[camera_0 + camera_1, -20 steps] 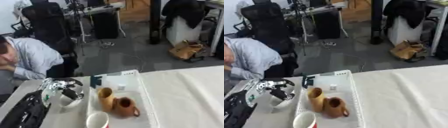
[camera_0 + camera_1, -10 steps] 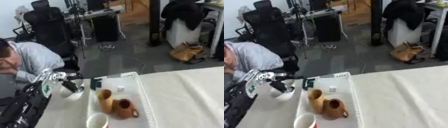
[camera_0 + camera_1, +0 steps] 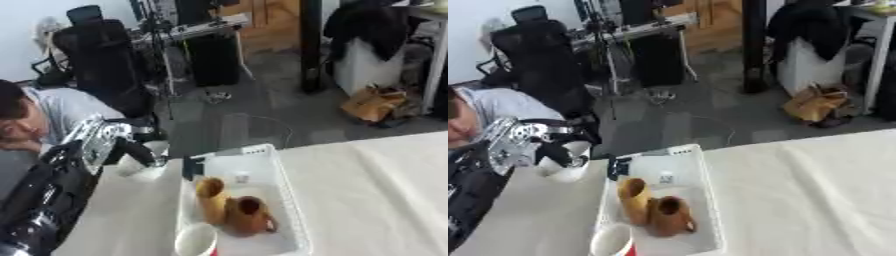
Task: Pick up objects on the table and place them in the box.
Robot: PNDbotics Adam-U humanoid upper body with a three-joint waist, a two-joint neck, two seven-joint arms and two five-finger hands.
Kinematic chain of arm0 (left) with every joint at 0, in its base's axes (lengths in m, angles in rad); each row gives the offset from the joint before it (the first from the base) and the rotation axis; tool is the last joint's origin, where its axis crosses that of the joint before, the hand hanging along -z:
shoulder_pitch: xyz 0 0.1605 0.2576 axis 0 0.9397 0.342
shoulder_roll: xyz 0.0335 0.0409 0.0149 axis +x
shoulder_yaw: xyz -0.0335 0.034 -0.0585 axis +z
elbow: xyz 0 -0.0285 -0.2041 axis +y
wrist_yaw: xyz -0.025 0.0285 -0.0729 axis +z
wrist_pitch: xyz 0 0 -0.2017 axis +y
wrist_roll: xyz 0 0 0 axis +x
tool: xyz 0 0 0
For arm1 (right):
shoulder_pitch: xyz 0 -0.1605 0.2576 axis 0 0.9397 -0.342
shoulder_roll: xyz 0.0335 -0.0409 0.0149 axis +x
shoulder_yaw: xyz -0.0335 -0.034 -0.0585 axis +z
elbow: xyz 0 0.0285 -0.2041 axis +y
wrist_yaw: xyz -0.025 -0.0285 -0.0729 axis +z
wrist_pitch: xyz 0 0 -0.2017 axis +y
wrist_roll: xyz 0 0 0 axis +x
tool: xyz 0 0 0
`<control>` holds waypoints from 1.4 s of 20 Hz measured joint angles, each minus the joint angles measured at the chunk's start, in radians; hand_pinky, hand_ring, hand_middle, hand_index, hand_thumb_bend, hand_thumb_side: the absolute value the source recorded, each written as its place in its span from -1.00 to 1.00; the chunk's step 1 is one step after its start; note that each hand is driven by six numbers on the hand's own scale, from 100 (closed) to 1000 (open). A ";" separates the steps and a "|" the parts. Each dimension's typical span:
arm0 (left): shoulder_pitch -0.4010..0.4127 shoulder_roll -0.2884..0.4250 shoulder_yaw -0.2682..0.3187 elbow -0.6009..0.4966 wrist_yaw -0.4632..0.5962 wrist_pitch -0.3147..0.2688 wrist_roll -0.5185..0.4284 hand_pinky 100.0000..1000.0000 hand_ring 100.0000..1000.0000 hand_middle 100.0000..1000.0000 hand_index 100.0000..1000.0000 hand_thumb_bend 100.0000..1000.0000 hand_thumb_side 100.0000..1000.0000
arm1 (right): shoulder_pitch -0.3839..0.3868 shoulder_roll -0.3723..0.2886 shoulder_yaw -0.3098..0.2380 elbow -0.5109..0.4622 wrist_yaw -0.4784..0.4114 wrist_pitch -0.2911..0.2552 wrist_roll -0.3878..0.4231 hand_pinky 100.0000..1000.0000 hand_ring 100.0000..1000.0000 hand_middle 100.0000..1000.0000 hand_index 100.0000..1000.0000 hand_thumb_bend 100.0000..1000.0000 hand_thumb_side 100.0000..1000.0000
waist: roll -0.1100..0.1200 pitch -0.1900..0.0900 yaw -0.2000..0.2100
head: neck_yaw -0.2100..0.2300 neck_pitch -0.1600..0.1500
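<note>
Left hand (image 3: 522, 142) fingers curl around a white cup (image 3: 566, 159); slippage risks dropping it beside the white basket (image 3: 702, 200).

The left hand (image 3: 522, 142) is silver and black, and the arm behind it is black. Its fingers are curled around a white cup (image 3: 566, 160). The box (image 3: 289, 200) is white, with a pattern of small holes in its wall. Inside it stands a tan cup (image 3: 210, 197) beside a darker brown jug (image 3: 248, 216). A cup that is white with red low on its side (image 3: 612, 243) is at the near end of the box. A small dark thing (image 3: 192, 167) sits at the far left corner of the box. The table cloth (image 3: 385, 190) is plain cream white.
</note>
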 measured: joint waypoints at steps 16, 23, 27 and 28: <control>-0.063 -0.076 -0.012 -0.011 0.030 -0.022 -0.060 0.54 0.79 0.85 1.00 -1.00 -0.37 | 0.009 -0.017 0.001 0.000 -0.027 0.043 -0.001 0.45 0.53 0.17 0.04 -1.00 1.00 | 0.024 -0.060 -0.002 | 0.009 0.039; -0.080 -0.122 -0.024 -0.014 0.036 -0.032 -0.085 0.53 0.79 0.81 1.00 -1.00 -0.36 | 0.013 -0.017 0.001 0.000 -0.033 0.046 0.002 0.45 0.53 0.17 0.04 -1.00 1.00 | 0.024 -0.065 -0.008 | 0.016 0.046; -0.089 -0.147 -0.030 -0.018 0.032 -0.039 -0.097 0.53 0.78 0.80 1.00 -1.00 -0.35 | 0.013 -0.017 0.005 0.000 -0.036 0.048 0.003 0.45 0.53 0.17 0.04 -1.00 1.00 | 0.024 -0.065 -0.014 | 0.022 0.046; -0.089 -0.153 -0.030 -0.018 0.031 -0.040 -0.099 0.52 0.78 0.80 1.00 -1.00 -0.34 | 0.013 -0.017 0.006 0.000 -0.037 0.048 0.004 0.45 0.53 0.17 0.04 -1.00 1.00 | 0.024 -0.065 -0.015 | 0.022 0.046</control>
